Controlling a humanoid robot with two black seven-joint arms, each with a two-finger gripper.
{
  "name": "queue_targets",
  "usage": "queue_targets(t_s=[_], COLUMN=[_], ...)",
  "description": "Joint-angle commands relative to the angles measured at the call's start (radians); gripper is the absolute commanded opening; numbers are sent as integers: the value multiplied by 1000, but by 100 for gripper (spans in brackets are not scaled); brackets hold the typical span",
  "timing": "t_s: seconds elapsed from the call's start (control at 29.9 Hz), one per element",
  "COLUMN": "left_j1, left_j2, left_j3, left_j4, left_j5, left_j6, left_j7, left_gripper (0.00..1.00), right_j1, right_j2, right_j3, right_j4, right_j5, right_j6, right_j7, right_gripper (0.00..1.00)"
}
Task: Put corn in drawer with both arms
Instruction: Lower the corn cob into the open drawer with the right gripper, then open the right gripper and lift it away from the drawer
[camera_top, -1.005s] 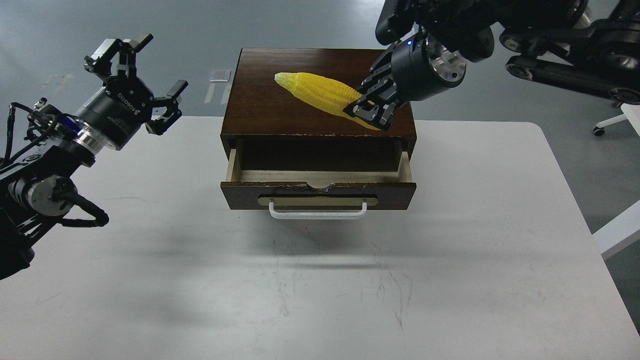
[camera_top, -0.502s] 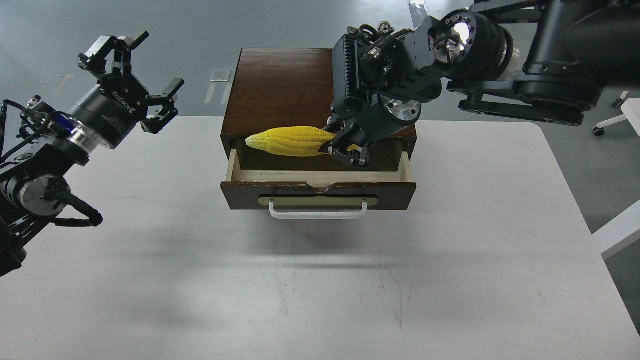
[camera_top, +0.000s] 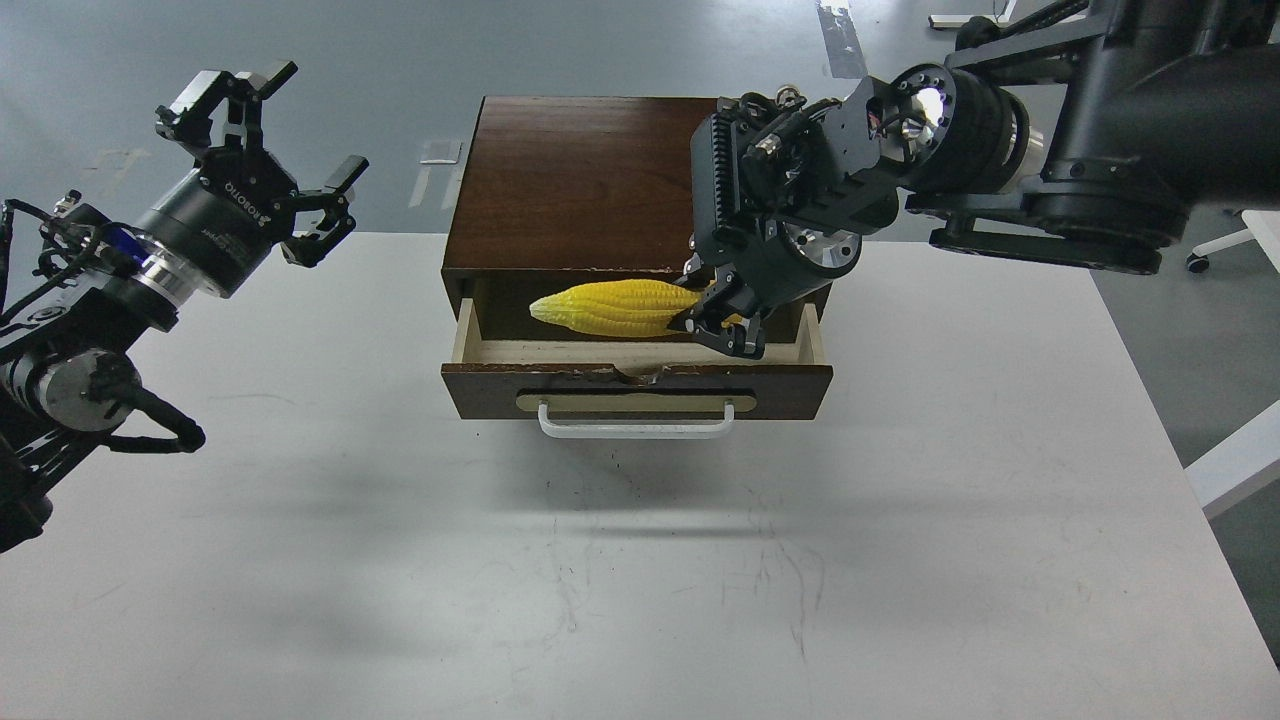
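Observation:
The yellow corn (camera_top: 615, 307) lies level, tip to the left, over the open drawer (camera_top: 636, 380) of the dark brown box (camera_top: 575, 180). My right gripper (camera_top: 722, 322) is shut on the corn's thick right end and holds it above the drawer's pale interior. The drawer is pulled out toward me, with its white handle (camera_top: 636, 426) in front. My left gripper (camera_top: 270, 150) is open and empty, raised at the far left, well away from the box.
The box stands at the back middle of the white table (camera_top: 640, 560). The right arm's thick body (camera_top: 1050, 150) reaches over the box's right side. The table's right edge ends near a white chair base (camera_top: 1225, 245).
My right gripper has carried the corn off the box's top, forward and down, to just over the open drawer. The left arm has barely moved.

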Motion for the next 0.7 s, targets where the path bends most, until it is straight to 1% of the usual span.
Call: queue_targets(t_s=[0.0, 0.03, 0.1, 0.17, 0.2, 0.33, 0.4, 0.57, 0.6, 0.67], left_j1=[0, 0, 0, 2, 2, 2, 2, 2, 2, 2], left_j2=[0, 0, -1, -1, -1, -1, -1, -1, -1, -1], left_j3=[0, 0, 0, 0, 0, 0, 0, 0, 0, 0], left_j4=[1, 1, 1, 1, 1, -1, -1, 1, 1, 1], left_j5=[0, 0, 0, 0, 0, 0, 0, 0, 0, 0], left_j6=[-1, -1, -1, -1, -1, -1, -1, -1, -1, -1], left_j7=[0, 0, 0, 0, 0, 0, 0, 0, 0, 0], left_gripper=[98, 98, 98, 98, 98, 98, 98, 98, 98, 98], right_j1=[-7, -10, -16, -18, -18, -18, -18, -18, -18, -18], right_j2=[-1, -1, -1, -1, -1, 1, 1, 1, -1, -1], right_j3=[-2, -2, -2, -2, -2, 0, 0, 0, 0, 0], right_j4=[0, 0, 0, 0, 0, 0, 0, 0, 1, 1], right_j5=[2, 2, 3, 5, 5, 6, 8, 8, 8, 8], right_j6=[0, 0, 0, 0, 0, 0, 0, 0, 0, 0], right_j7=[0, 0, 0, 0, 0, 0, 0, 0, 0, 0], right_gripper=[38, 46, 50, 51, 54, 55, 58, 59, 63, 65])
